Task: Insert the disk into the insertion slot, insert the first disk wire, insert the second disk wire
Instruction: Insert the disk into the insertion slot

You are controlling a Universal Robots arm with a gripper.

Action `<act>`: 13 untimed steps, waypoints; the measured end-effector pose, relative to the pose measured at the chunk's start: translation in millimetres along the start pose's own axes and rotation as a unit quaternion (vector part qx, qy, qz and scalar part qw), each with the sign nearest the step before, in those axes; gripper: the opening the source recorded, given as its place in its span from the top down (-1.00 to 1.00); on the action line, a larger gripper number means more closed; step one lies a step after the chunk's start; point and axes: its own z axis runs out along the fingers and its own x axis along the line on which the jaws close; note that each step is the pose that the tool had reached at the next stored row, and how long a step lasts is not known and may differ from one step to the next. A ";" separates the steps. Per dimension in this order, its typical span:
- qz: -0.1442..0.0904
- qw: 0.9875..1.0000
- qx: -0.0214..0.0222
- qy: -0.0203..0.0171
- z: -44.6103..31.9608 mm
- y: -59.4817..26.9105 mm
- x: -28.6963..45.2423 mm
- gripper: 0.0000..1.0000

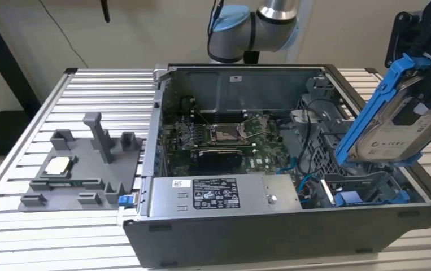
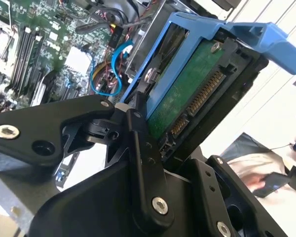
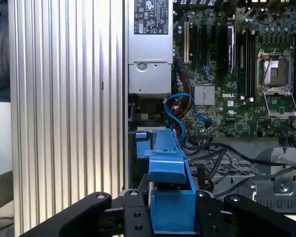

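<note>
With gripper (image 3: 170, 217) jaws clamped on blue-framed disk (image 1: 388, 132), holds it tilted in air above slot (image 1: 362, 183) at near corner of case (image 1: 275, 237) on exterior view's right.

We see soft, even light in the exterior view; in the first wrist view, glare washes the ribbed silver aluminium tabletop (image 3: 96, 123).

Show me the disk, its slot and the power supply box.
disk (image 1: 395, 135): exterior view, white label.
slot (image 1: 348, 197): exterior view, blue side piece.
power supply box (image 1: 217, 195): exterior view, its label.
</note>
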 end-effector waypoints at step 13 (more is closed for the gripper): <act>0.000 1.000 0.005 0.000 6.3 -0.2 -0.1 0.35</act>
